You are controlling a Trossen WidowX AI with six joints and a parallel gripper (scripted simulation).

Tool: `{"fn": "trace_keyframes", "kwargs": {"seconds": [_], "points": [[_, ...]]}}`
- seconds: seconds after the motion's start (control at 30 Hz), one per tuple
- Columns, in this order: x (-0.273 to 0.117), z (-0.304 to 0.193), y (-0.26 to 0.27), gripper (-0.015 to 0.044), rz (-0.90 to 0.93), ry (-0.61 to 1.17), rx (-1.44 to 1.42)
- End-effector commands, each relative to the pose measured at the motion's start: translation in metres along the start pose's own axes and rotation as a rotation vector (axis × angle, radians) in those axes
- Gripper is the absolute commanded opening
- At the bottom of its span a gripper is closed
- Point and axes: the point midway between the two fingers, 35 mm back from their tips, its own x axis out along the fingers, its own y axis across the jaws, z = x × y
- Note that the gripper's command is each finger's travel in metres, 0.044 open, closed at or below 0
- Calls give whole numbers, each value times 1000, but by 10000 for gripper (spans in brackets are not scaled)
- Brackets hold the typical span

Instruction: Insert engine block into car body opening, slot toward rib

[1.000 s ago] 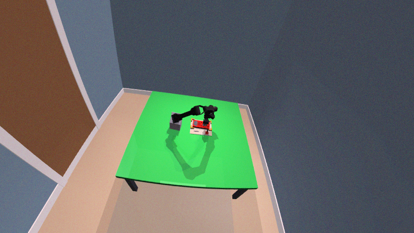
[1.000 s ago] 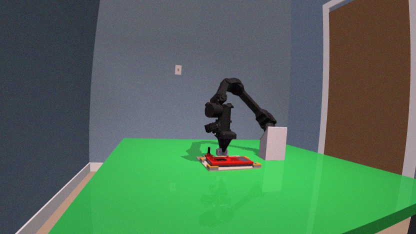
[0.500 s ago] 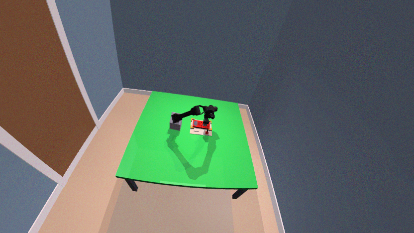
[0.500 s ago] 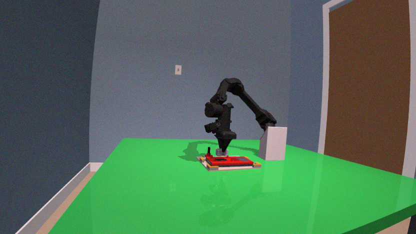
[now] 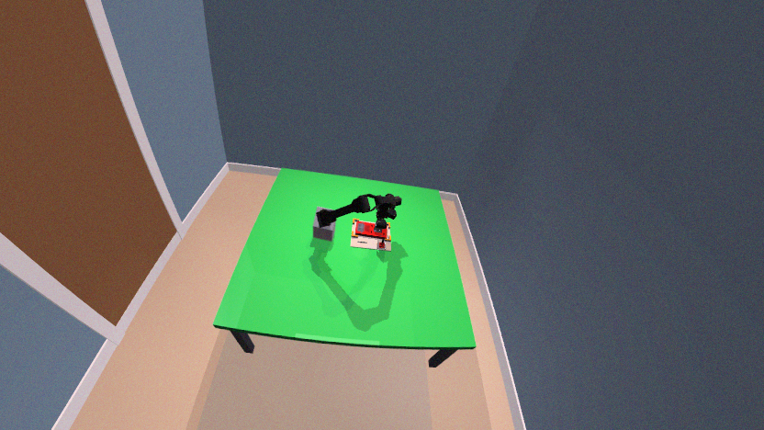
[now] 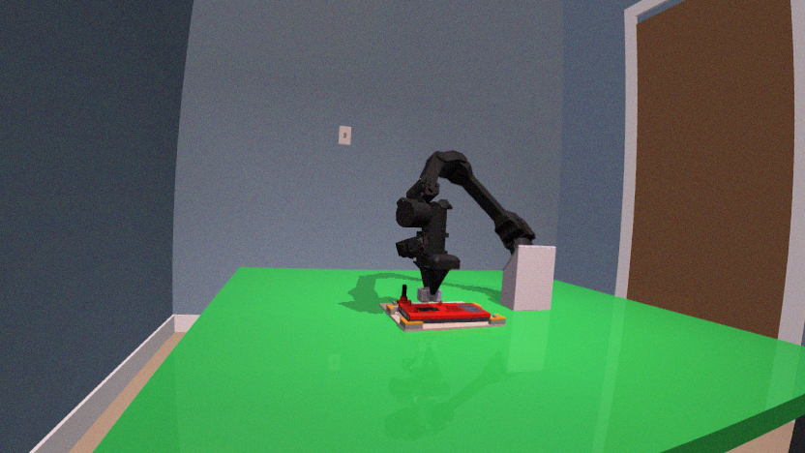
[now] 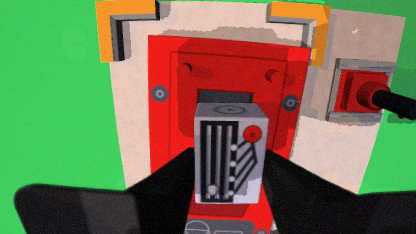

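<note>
1. End effector: gripping the engine block between its fingers; block sits above the red car body.
2. Hidden: the opening lies partly behind the block in the wrist view; only its far strip shows. Slot side and rib cannot be made out.
3. Cut off: near part of the car body, both fingers, and the tip of the black lever, at the wrist view's edge. In the top view the block is too small to read.
4. Orientation: block's striped face, with red disc, faces the wrist camera; its long axis runs along the wrist view's vertical, roughly in line with the car body's length.
5. Beneath the end effector: pale board with orange corner brackets, on a green bench.
6. Room: blue-grey walls, brown door, pale floor.
</note>
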Motion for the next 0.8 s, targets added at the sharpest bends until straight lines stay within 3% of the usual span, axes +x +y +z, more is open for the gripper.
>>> {"fn": "trace_keyframes", "kwargs": {"seconds": [0.0, 0.43, 0.77], "points": [[-2, 2, 1, 159, 6, -2, -38], [-2, 2, 1, 159, 6, -1, 139], [-2, 1, 1, 159, 6, -1, 40]]}}
